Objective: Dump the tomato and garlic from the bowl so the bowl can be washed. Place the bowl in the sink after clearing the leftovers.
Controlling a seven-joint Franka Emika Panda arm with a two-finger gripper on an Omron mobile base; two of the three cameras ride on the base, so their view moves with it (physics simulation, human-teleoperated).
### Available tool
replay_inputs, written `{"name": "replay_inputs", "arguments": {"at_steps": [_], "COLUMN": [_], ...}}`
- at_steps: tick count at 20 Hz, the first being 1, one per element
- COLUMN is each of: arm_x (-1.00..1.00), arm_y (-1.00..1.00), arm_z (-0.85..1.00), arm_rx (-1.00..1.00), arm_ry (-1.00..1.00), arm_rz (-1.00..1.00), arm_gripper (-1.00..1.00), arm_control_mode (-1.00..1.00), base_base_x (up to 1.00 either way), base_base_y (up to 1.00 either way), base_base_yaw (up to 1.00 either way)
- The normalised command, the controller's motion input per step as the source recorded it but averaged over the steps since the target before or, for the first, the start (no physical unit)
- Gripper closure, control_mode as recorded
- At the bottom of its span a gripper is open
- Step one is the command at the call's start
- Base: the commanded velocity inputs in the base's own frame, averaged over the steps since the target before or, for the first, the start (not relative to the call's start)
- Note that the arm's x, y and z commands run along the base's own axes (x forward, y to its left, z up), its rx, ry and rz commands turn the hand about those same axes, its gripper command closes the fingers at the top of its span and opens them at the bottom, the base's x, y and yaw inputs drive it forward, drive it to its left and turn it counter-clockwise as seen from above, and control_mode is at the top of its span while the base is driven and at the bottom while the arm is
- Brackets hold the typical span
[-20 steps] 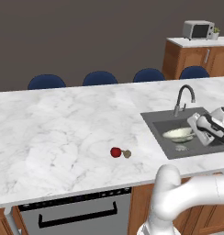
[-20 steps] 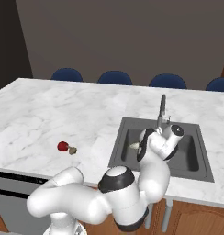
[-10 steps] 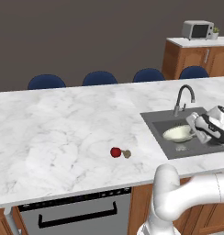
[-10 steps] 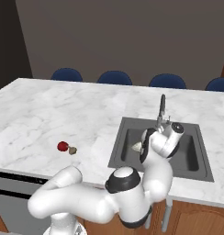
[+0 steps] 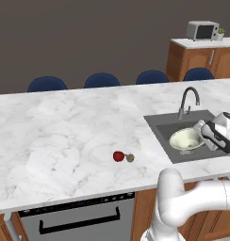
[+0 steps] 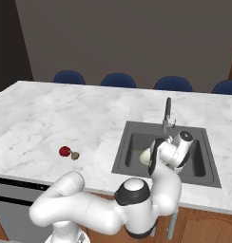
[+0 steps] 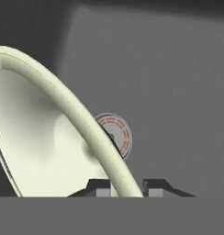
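Your hand [image 7: 126,188] is reaching into the sink [image 5: 166,127], its narrowly parted fingertips straddling the bowl [image 5: 185,139] rim; whether they are gripping is hard to tell. The tomato [image 5: 118,156] and garlic [image 5: 130,158] are lying touching on the tabletop [image 5: 55,132], left of the sink.

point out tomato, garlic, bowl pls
tomato [image 5: 118,156], left base view, middle of the red ball on the counter
garlic [image 5: 130,158], left base view, middle of the tan lump beside it
bowl [image 5: 185,139], left base view, inner surface, in the sink
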Motion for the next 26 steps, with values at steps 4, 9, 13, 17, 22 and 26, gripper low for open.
{"name": "replay_inputs", "arguments": {"at_steps": [4, 9, 13, 17, 22, 26], "arm_x": [0.00, -0.07, -0.11, -0.31, -0.50, -1.00], "arm_y": [0.02, 0.00, 0.00, 0.00, 0.00, 0.14], "arm_z": [-0.03, 0.06, 0.37, 0.73, 0.99, 0.96], "arm_rx": [0.01, 0.00, 0.00, 0.00, 0.00, 0.00], "arm_ry": [0.00, 0.00, 0.00, -0.02, -0.03, -0.09], "arm_rz": [0.00, -0.01, -0.04, -0.03, -0.05, -0.01], "arm_gripper": [-1.00, -1.00, -1.00, -1.00, -1.00, -1.00], "arm_control_mode": [-1.00, -1.00, -1.00, -1.00, -1.00, -1.00], "base_base_x": [0.00, 0.00, 0.00, 0.00, 0.00, 0.00], "base_base_y": [0.00, 0.00, 0.00, 0.00, 0.00, 0.00], "base_base_yaw": [0.00, 0.00, 0.00, 0.00, 0.00, 0.00]}}
